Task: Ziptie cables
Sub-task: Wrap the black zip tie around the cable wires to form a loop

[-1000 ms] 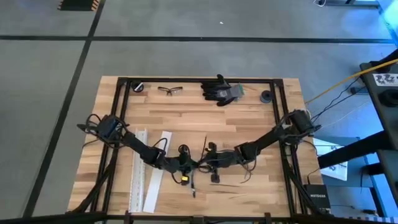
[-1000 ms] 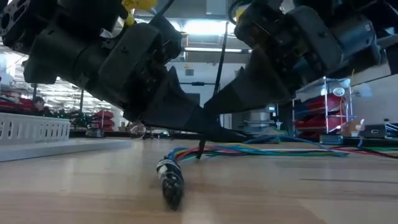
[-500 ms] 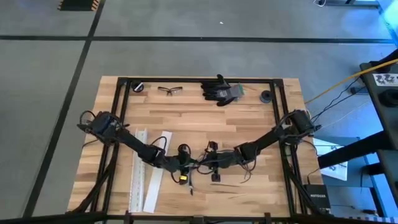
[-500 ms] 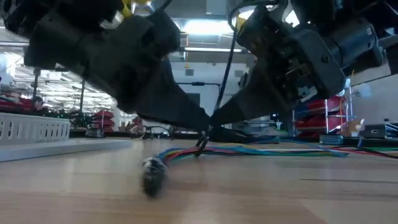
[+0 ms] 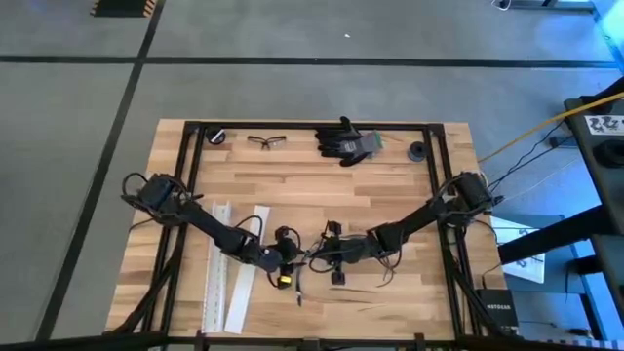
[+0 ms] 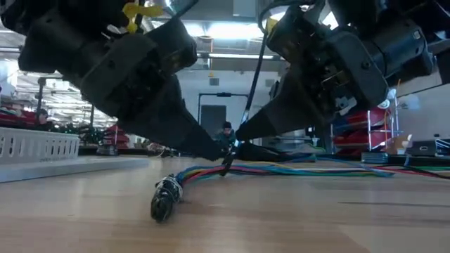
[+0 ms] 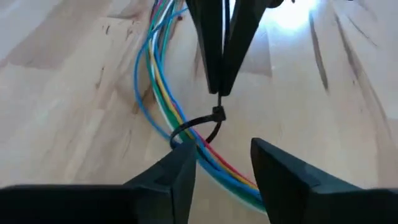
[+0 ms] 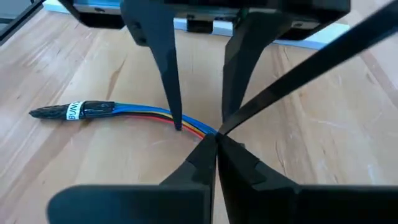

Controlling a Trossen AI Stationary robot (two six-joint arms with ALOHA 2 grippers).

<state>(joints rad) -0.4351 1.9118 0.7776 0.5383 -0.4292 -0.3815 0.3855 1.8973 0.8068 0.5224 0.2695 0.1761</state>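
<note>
Near the table's [image 5: 390,190] front edge, the cables [image 6: 211,172] had swung sideways. Left fingers [image 7: 180,180] stayed spread beside them. Right fingers [image 8: 211,162] stayed clenched on the zip tie [image 7: 202,124].

The two grippers are close together over the cables [image 5: 304,265] at mid-table, with only a small gap between them. White channel strips [image 5: 216,265] crowd the left arm's side. Bare wood lies open up to the gloves [image 5: 343,140] and safety glasses [image 5: 267,141].
</note>
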